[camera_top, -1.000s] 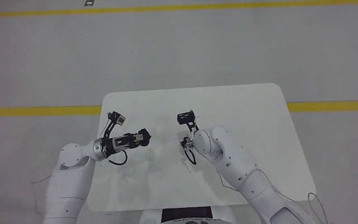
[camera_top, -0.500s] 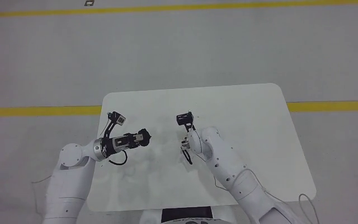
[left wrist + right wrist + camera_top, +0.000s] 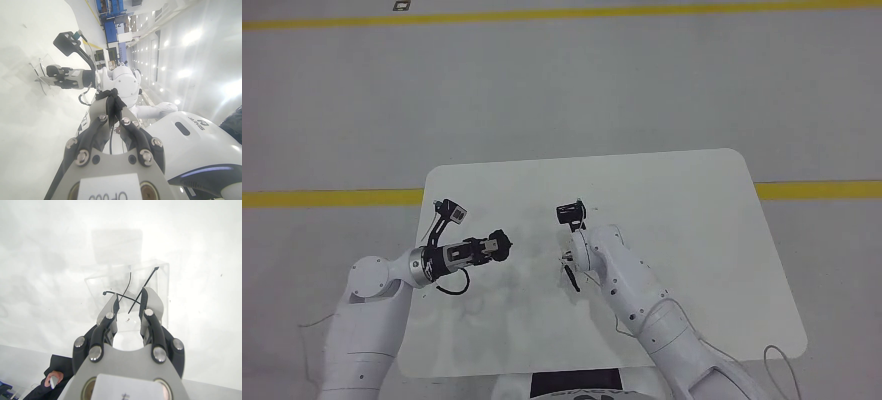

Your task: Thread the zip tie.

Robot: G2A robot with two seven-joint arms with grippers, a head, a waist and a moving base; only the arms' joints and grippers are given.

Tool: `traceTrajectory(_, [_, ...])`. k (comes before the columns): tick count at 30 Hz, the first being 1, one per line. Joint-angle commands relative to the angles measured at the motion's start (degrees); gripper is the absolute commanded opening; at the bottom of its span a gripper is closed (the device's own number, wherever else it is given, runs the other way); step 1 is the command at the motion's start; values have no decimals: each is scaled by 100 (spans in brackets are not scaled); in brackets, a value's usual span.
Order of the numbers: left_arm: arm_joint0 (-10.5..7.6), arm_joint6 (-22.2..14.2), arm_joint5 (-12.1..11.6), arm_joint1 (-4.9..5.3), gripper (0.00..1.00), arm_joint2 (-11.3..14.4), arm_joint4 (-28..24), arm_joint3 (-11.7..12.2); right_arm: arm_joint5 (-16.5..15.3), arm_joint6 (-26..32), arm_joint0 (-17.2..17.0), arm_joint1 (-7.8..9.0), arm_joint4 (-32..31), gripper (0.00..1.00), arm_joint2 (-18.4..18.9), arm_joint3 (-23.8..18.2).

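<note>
Seemingly the pick-up step: the right gripper point(image 3: 130, 294) hangs with its jaws apart over the clear tray point(image 3: 162, 291) near the middle of the desk point(image 3: 692, 200), just above the crossed zip ties point(image 3: 150, 278) lying inside. Toward the desk's left edge the left gripper point(image 3: 113, 98) is pinched together on a thin black strap point(image 3: 111, 136). Next the right one probably must lower and close on one tie without snagging the other
</note>
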Motion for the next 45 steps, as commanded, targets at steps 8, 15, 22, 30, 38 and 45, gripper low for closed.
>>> traceTrajectory(8, [0,0,0,0,0,0,0,0,0,77,-37,-224,-331,27,177,224])
traceTrajectory(15, [0,0,0,0,0,0,0,0,0,93,-47,-350,-452,0,272,335])
traceTrajectory(22, [0,0,0,0,0,0,0,0,0,54,-31,-401,-452,0,315,381])
traceTrajectory(30, [0,0,0,0,0,0,0,0,0,51,-183,-382,-452,0,356,-26])
traceTrajectory(38, [0,0,0,0,0,0,0,0,-82,25,-417,-318,-398,0,377,-450])
traceTrajectory(45, [0,0,0,0,0,0,0,0,-332,-102,-495,-292,-102,0,478,-484])
